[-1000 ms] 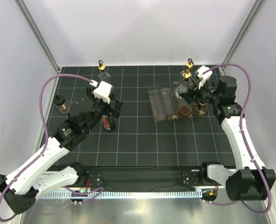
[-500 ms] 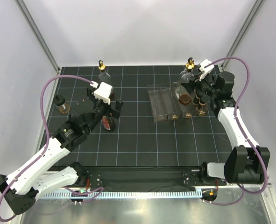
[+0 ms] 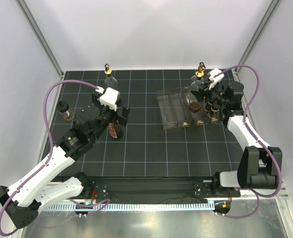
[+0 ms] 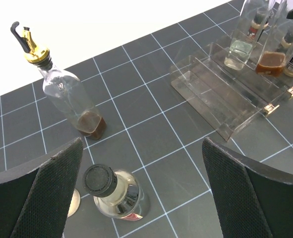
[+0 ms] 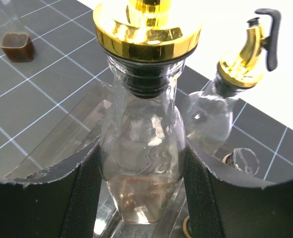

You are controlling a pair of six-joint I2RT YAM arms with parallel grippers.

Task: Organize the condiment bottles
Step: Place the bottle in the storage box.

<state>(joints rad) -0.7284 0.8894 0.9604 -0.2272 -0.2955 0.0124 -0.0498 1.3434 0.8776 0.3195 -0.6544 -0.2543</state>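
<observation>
Looking down right gripper (image 5: 141, 186), clamped on gold-topped clear bottle (image 5: 141, 139).
Both black pads (image 5: 84, 191) press the bottle's flanks, and a shallow brownish residue sits at its base. A second gold-pourer bottle (image 5: 210, 116) stands just beyond the right finger. The clear rack (image 5: 57, 144) wall lies beyond the left finger, with the dark grid mat (image 5: 52, 74) further out.

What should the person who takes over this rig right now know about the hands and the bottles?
Left hand: open, hovering over the sauce bottle, not gripping.
Right hand: shut on a pourer bottle at the right end of the clear rack; seated or not, I cannot tell.
A second pourer bottle stands just behind it, small dark bottles beside.
Loose on the mat: sauce bottle, third pourer bottle back left, one dark bottle at the left edge.
Left to do: release, then bring the loose three to the rack.
</observation>
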